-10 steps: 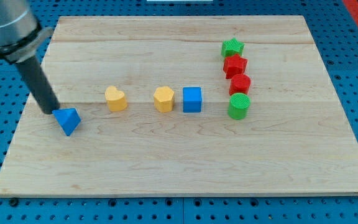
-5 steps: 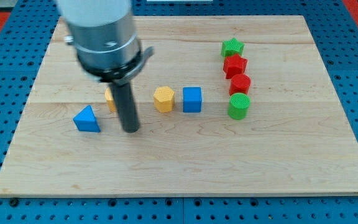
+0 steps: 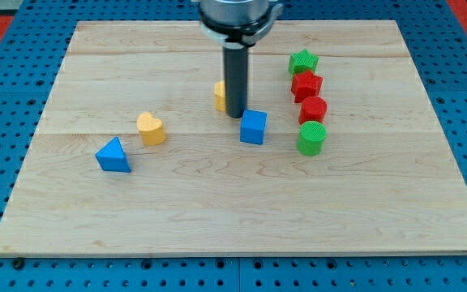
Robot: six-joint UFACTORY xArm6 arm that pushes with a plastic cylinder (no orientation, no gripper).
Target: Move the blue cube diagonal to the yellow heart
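Light wooden board (image 3: 217, 211) on blue pegboard: no readable brands or writing. My tip (image 3: 234, 114), a plain rod with no jaws to open or close, has crossed from the view's left and now stands just above-left of the blue cube (image 3: 253, 127). The cube sits slightly rotated, well right of the yellow heart (image 3: 150, 128). The yellow hexagonal block (image 3: 220, 95), half hidden, has shifted upward. Judgement: push already under way.

The blue cube (image 3: 254, 127) sits slightly turned, well to the view's right of the yellow heart (image 3: 150, 128).
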